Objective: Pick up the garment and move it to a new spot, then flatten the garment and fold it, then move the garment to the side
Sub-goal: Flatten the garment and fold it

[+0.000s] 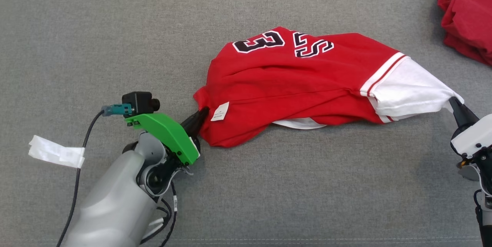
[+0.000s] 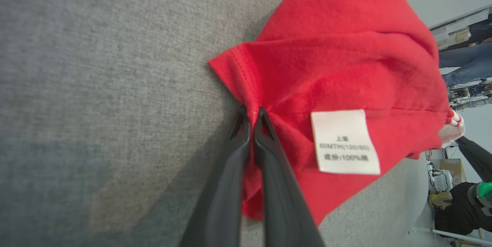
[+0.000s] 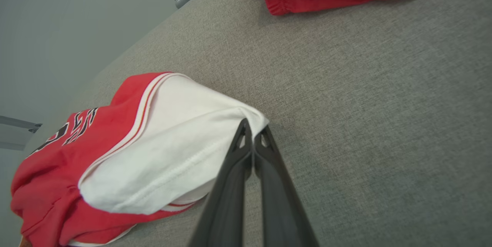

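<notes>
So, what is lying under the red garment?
A strip of white fabric peeks out beneath the garment, on the grey surface. The red cloth covers the rest of that strip.

One garment point(image 1: 307, 81); one care label point(image 1: 220, 111); one red cloth pile point(image 1: 467, 16); one white tape strip point(image 1: 57, 152).

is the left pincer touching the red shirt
Touching: the left wrist view shows the left pincer shut on the red hem of the garment.

Left gripper point(image 1: 201, 113) point(image 2: 251, 114): long dark fingers pinched together, pointing to 1 o'clock.
Right gripper point(image 1: 453, 102) point(image 3: 253, 129): dark fingers pressed together, pointing to 11 o'clock.
Left forearm point(image 1: 115, 201): pale grey, at 7 o'clock.
</notes>
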{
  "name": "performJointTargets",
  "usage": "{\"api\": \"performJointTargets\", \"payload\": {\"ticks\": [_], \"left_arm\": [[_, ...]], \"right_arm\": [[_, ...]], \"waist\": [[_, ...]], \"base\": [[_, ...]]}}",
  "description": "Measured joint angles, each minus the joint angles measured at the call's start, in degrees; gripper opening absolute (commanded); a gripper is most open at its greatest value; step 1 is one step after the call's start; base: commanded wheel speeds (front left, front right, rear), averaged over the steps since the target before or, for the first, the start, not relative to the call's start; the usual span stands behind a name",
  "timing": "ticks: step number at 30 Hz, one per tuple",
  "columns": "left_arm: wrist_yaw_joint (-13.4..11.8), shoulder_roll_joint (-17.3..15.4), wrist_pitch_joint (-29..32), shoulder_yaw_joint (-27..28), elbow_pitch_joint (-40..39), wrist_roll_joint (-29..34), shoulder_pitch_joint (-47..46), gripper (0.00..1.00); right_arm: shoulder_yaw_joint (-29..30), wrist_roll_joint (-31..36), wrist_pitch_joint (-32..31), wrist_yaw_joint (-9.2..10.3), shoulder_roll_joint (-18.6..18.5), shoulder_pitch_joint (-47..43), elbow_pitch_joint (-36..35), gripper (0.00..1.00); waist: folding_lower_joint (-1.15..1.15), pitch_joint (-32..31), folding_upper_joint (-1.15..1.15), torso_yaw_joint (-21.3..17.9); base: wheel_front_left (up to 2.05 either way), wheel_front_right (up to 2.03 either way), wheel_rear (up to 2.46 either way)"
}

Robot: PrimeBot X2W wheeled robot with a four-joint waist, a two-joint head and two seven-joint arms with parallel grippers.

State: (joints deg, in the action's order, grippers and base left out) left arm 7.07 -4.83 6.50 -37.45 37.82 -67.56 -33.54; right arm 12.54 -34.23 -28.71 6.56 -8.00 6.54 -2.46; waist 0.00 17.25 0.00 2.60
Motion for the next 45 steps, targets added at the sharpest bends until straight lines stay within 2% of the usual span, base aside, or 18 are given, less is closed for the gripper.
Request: {"api": "performJointTargets", "payload": {"ticks": [1,5,10,14,17,23,29,32,37,41,45], "left_arm": [[0.0,-0.2,-0.1,-0.1,-0.2,0.1,0.0,0.0],[0.0,-4.3,-3.0,2.5,-4.5,0.1,-2.0,0.0],[0.0,-10.0,-3.8,3.2,-15.2,0.3,-6.0,0.0],[0.0,-14.4,-2.6,3.5,-24.6,-0.2,-6.9,0.0],[0.0,-17.6,-0.8,4.2,-30.9,-2.7,-6.8,0.0],[0.0,-25.4,3.7,8.5,-42.1,-9.9,-3.9,0.0],[-0.4,-31.9,8.5,12.9,-50.2,-15.8,0.1,0.0],[-2.9,-34.6,10.8,15.0,-54.5,-18.4,0.6,0.0],[-6.3,-36.6,14.4,17.0,-61.8,-23.6,0.7,0.0],[-10.2,-39.6,17.4,17.9,-63.0,-25.8,0.7,0.0],[-12.7,-40.2,19.6,17.0,-56.7,-26.2,0.5,0.0]], "right_arm": [[0.0,0.0,0.0,-0.01,0.0,0.0,0.0,0.0],[-1.8,-0.9,0.3,-1.98,0.7,1.6,-2.1,0.0],[-2.8,-3.5,0.9,-4.39,0.6,8.3,-7.6,0.0],[-2.9,-5.8,0.6,-6.2,0.2,10.2,-11.6,0.0],[-1.7,-9.4,0.6,-7.11,0.7,10.3,-15.3,0.0],[3.0,-16.8,0.6,-7.55,1.8,10.0,-24.9,0.0],[7.0,-20.9,-1.0,-5.84,2.1,8.3,-34.4,0.0],[8.5,-22.8,-2.7,-4.13,1.8,8.3,-39.6,0.0],[10.7,-24.9,-6.2,-1.46,0.1,8.2,-44.8,0.0],[8.7,-26.3,-10.3,-0.29,0.1,6.9,-43.2,0.0],[3.3,-25.1,-12.8,0.56,1.3,6.8,-33.5,0.0]], "waist": [[0.0,-0.1,0.0,0.0],[0.0,-0.9,0.0,0.4],[0.0,-2.7,0.0,0.6],[0.0,-4.6,0.0,0.8],[0.0,-6.4,0.0,0.9],[0.0,-9.8,0.0,0.2],[0.0,-12.3,0.0,-1.9],[0.0,-12.9,0.0,-3.2],[0.0,-12.6,0.0,-4.4],[0.0,-11.0,0.0,-4.4],[0.0,-8.4,0.0,-4.0]], "base": [[0.0,0.0,0.0],[0.0,0.0,0.0],[0.0,0.0,0.0],[0.0,0.0,0.0],[0.0,0.0,0.0],[0.0,0.0,0.0],[0.0,0.0,0.0],[0.0,0.0,0.0],[0.0,0.0,0.0],[0.0,0.0,0.0],[0.0,0.0,0.0]]}}
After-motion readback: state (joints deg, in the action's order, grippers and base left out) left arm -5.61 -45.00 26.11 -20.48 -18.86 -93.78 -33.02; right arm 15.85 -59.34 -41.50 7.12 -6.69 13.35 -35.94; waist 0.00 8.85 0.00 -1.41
